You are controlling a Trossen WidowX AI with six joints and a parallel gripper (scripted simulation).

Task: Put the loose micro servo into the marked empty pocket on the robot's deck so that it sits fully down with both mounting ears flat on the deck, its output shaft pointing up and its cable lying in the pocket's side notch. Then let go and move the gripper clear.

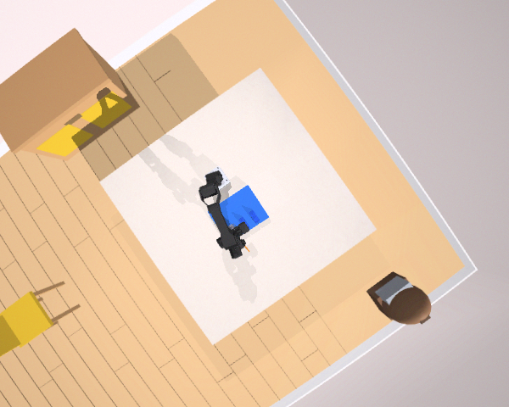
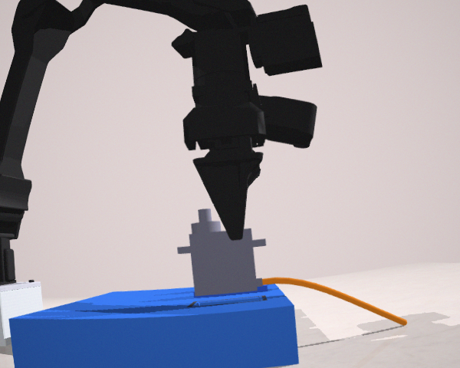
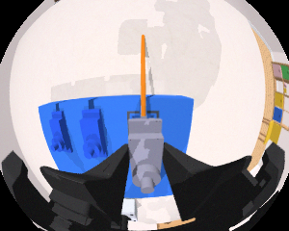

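The grey micro servo [image 2: 222, 265] [image 3: 145, 137] is upright, with its output shaft [image 2: 204, 215] [image 3: 146, 185] pointing up. My gripper [image 2: 236, 236] [image 3: 145, 147] is shut on the upper part of its body. The mounting ears stand well above the blue deck [image 1: 250, 199] [image 2: 155, 340] [image 3: 117, 126]. The servo's underside is close to the deck top; whether it touches cannot be told. The marked pocket's dark outline [image 2: 264, 297] [image 3: 158, 115] shows partly; the servo hides much of it in the wrist view. The orange cable [image 1: 247, 248] [image 2: 329, 290] [image 3: 144, 77] runs out past the deck edge.
Two blue servo shapes [image 3: 59, 130] [image 3: 92, 132] stand on the deck, left of the held servo in the wrist view. The arm's white base [image 2: 22, 313] [image 3: 129, 209] stands behind the deck. A cabinet [image 1: 48, 83] and a yellow chair [image 1: 26, 317] are farther away.
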